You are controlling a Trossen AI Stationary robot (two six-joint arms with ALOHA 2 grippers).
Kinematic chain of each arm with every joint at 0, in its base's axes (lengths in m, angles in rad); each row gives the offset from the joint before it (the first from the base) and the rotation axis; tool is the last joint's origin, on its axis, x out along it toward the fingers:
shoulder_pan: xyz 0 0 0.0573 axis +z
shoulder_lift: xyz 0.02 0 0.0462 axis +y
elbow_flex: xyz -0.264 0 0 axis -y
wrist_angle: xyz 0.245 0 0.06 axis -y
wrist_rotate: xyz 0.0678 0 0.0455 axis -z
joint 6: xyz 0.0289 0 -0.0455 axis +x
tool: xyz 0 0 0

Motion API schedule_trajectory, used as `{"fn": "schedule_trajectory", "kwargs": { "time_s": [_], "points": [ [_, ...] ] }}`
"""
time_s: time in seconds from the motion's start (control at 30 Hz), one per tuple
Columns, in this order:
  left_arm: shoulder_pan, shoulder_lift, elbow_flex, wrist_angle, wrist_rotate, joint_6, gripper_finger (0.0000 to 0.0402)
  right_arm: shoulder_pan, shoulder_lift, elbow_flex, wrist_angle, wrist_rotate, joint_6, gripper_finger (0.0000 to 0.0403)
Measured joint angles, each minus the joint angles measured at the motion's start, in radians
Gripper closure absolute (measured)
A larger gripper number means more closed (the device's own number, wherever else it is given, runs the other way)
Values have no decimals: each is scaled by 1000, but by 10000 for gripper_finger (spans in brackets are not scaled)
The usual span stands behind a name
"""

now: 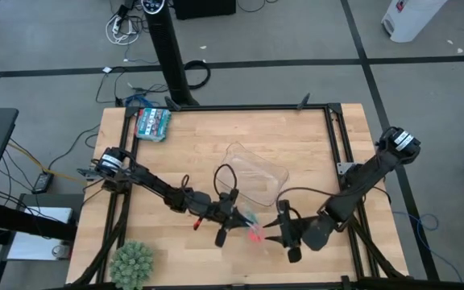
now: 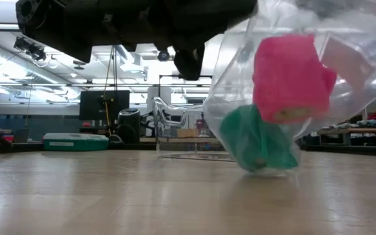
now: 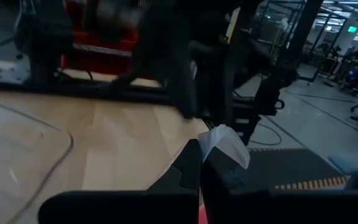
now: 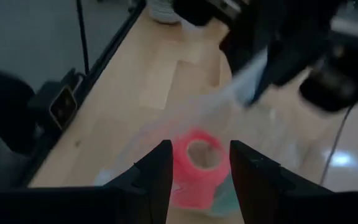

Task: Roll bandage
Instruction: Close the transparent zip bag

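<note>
A clear, soft plastic bag (image 2: pixel 266 98) hangs just above the light wooden bench (image 1: pixel 192 153), toward six o'clock of the bench in the high view, between the two claws. It holds two items: the bright pink-red chunky roll of bandage (image 2: pixel 291 77) uppermost, and a teal fabric roll (image 2: pixel 256 140) beneath it at the bag's lowest point; the two rolls touch. In the right wrist view the bandage (image 4: pixel 194 165) shows its hollow core through the plastic. The left claw (image 1: pixel 234 216) is pressed together, pinching a fold of the bag's film (image 3: pixel 224 144) at the bag's nine o'clock side. The right claw (image 1: pixel 284 232) stands spread at the bag's four o'clock side, its fingers (image 4: pixel 156 171) on either side of the bandage; whether they touch the bag cannot be told. A clear rigid plastic tray (image 1: pixel 256 173) lies at the bench centre, at twelve o'clock of the bag; nothing inside it can be made out. A teal-patterned flat box (image 1: pixel 153 123) rests near the bench's ten o'clock corner. A spiky green ball-shaped plant (image 1: pixel 131 263) sits at the seven o'clock corner.
</note>
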Motion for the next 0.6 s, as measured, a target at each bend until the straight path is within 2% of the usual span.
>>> {"fn": "schedule_trajectory", "kwargs": {
  "time_s": [0.27, 0.37, 0.5, 0.6],
  "points": [
    [0, 0, 0, -4, 23, -81, 394, 10, 0, 121, -197, 22, -359, 251],
    [-1, 0, 0, 5, 26, -117, 394, 4, 0, 141, -214, 16, -450, 251],
    [-1, 0, 0, 56, 25, -182, 394, -15, 0, 152, -201, 2, -464, 252],
    [-1, 0, 0, 106, 24, -213, 394, -41, 0, 152, -174, 6, -361, 252]
  ]
}}
